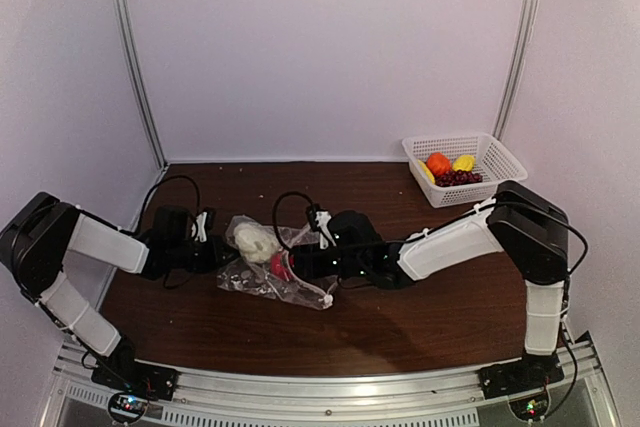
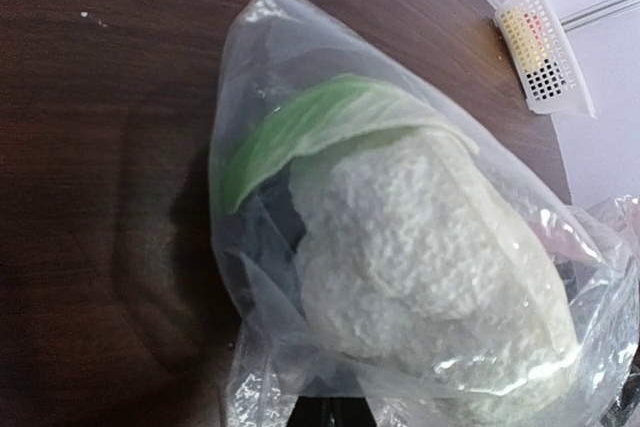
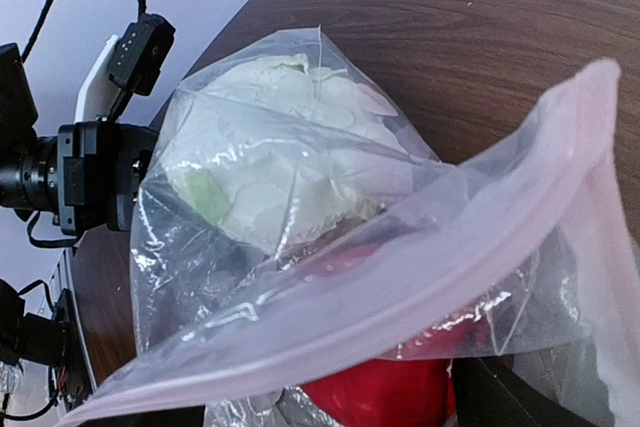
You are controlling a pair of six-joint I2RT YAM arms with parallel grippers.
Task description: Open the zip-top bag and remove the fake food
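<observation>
My left gripper (image 1: 213, 253) is closed, apparently pinching the sealed end of the zip-top bag (image 1: 250, 277) mid-table. My right gripper (image 1: 298, 263) at its pink mouth is parted. I'd anchor left and draw the fake food, the red piece (image 1: 279, 265) then the cauliflower (image 1: 253, 241), out low. Beyond lie the dark wood table (image 1: 400, 327), a white basket (image 1: 465, 140) of fruit at its far right corner, and pale walls.
</observation>
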